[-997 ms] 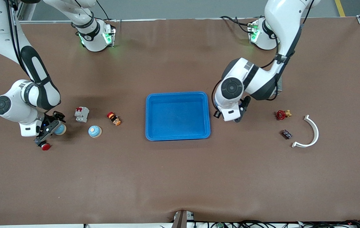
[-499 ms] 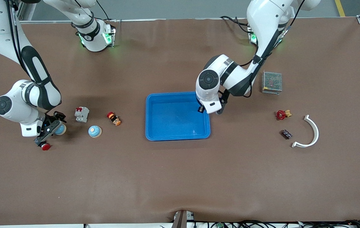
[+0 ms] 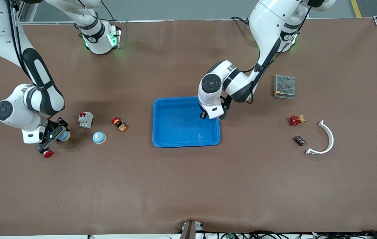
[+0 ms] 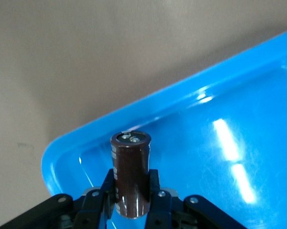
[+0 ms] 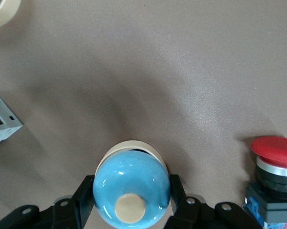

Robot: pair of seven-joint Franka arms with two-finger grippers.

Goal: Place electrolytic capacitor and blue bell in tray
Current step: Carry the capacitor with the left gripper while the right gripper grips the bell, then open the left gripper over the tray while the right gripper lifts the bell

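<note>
So, left gripper (image 4: 130, 210) is clamped on the capacitor (image 4: 130, 174), a dark brown cylinder held over the tray (image 3: 186, 139), at the tray's corner toward the left arm's end and farther from the front cam. Right gripper (image 5: 130, 210) has its fingers squeezed on the blue bell (image 5: 131, 191), down by the table toward the right arm's end. Red push button (image 5: 276, 179) sits just beside it, nearer the front cam. A 2nd blue bell (image 3: 99, 137), a white breaker (image 3: 85, 119) and a small orange part (image 3: 119, 124) lie between that gripper and the tray. Mesh box (image 3: 284, 86), red valve (image 3: 295, 120) and white curved piece (image 3: 324, 139) lie toward the left arm's end.
</note>
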